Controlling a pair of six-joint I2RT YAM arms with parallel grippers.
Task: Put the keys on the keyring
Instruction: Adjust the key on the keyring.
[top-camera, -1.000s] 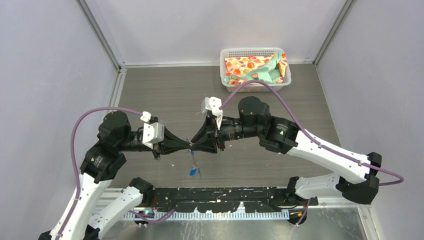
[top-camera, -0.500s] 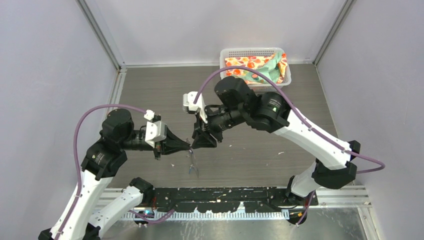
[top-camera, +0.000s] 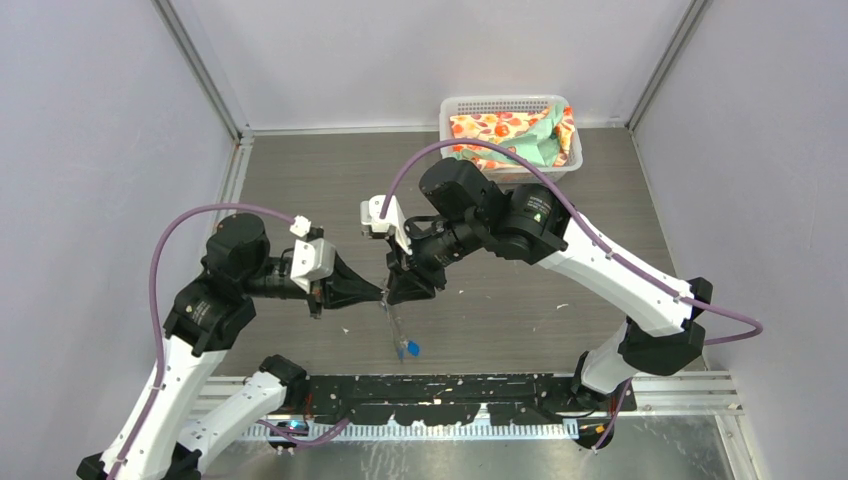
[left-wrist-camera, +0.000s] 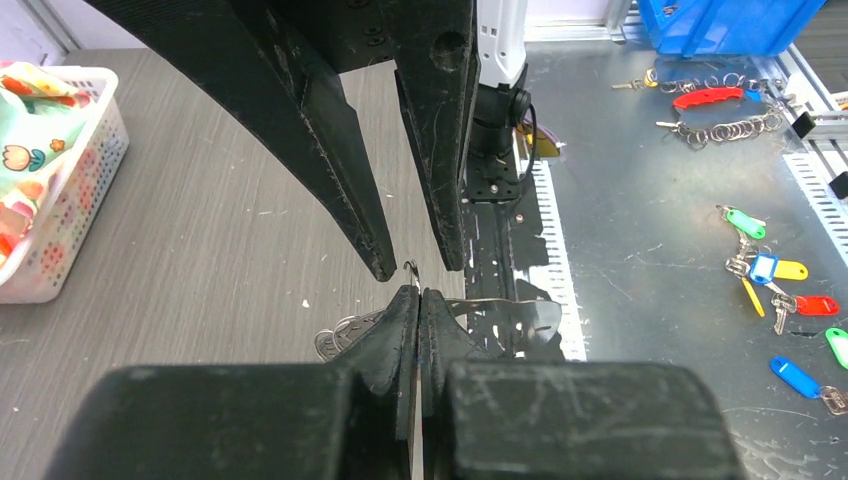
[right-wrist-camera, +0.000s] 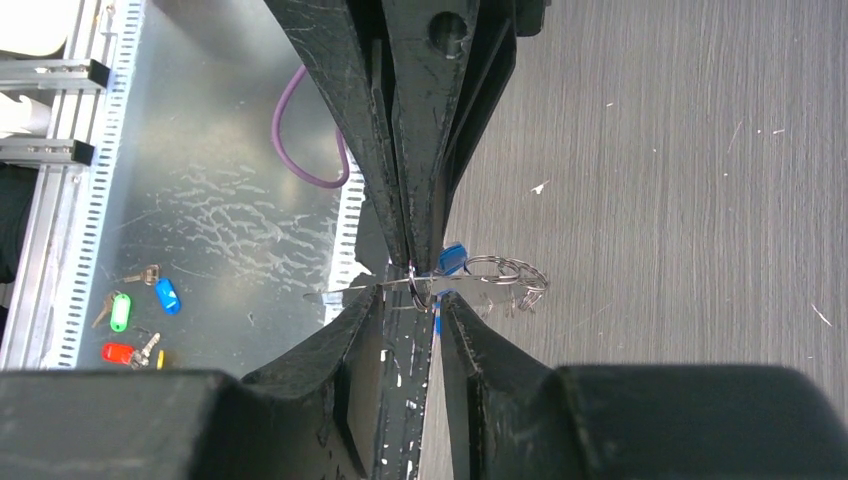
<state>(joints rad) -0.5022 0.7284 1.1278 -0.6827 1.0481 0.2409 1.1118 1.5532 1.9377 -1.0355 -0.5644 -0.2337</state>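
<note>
My left gripper (top-camera: 381, 292) is shut on the keyring (top-camera: 392, 322), a thin silvery wire loop that hangs edge-on below its tips. One key with a blue head (top-camera: 411, 348) dangles at the loop's bottom; I cannot make out a second key. My right gripper (top-camera: 397, 289) faces the left one tip to tip, jaws apart. In the right wrist view the keyring (right-wrist-camera: 340, 291) runs as a thin line across my open right gripper (right-wrist-camera: 410, 298), with the blue key head (right-wrist-camera: 452, 258) behind. In the left wrist view my left gripper (left-wrist-camera: 418, 293) pinches the wire.
A white basket (top-camera: 453, 108) of patterned cloth stands at the back right. Small silver rings (right-wrist-camera: 506, 271) hang by the blue key. Spare coloured key tags (left-wrist-camera: 768, 270) lie on the metal shelf beyond the table's near edge, past the black rail (top-camera: 450, 388).
My right arm swung left and raised its elbow; its gripper stays at the left gripper's tips. The hanging blue key has swung lower and to the right. The left arm barely moved.
</note>
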